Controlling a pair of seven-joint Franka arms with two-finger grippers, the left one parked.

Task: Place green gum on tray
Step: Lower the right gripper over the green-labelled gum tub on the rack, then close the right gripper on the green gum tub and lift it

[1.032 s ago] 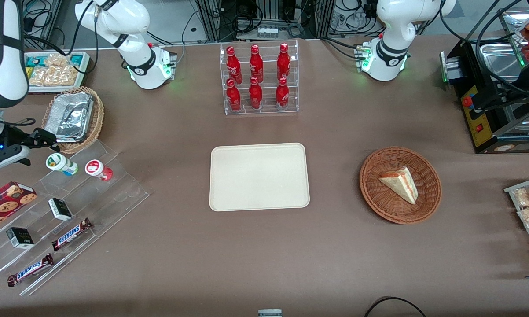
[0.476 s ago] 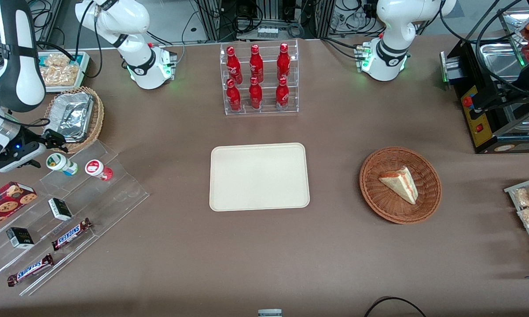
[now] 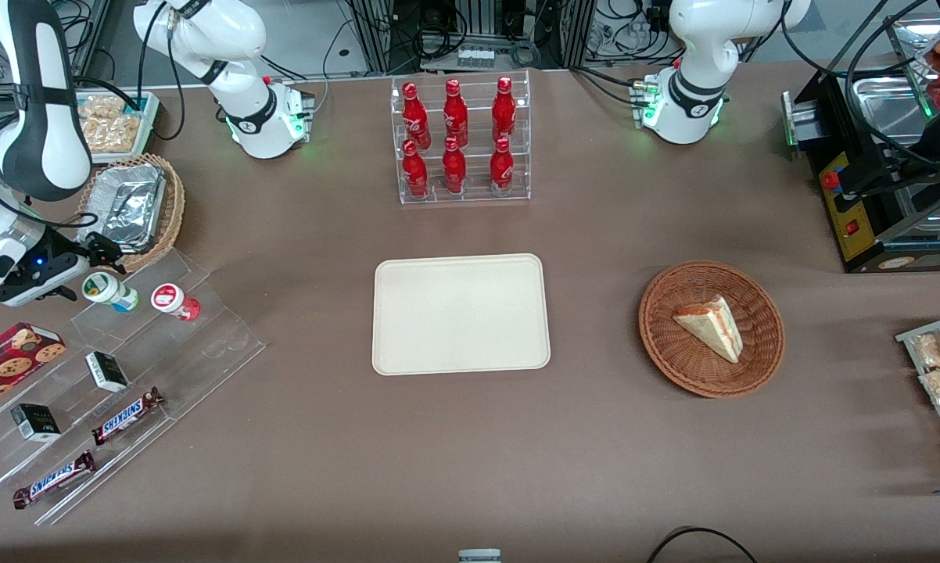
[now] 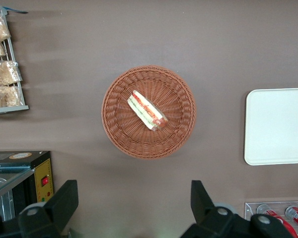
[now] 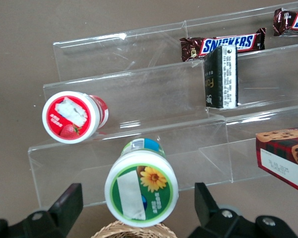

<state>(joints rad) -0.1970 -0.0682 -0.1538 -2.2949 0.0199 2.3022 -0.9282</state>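
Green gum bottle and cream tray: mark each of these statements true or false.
1. The small white green-lidded gum bottle lies on the cream-beige rectangular tray. False: it sits on the clear acrylic stepped rack.
2. The open end effector straddles the green-lidded bottle without gripping it. True.
3. A red-lidded bottle sits beside the green one. True.
4. The tray holds a sandwich. False: the sandwich wedge lies in the round brown wicker basket.
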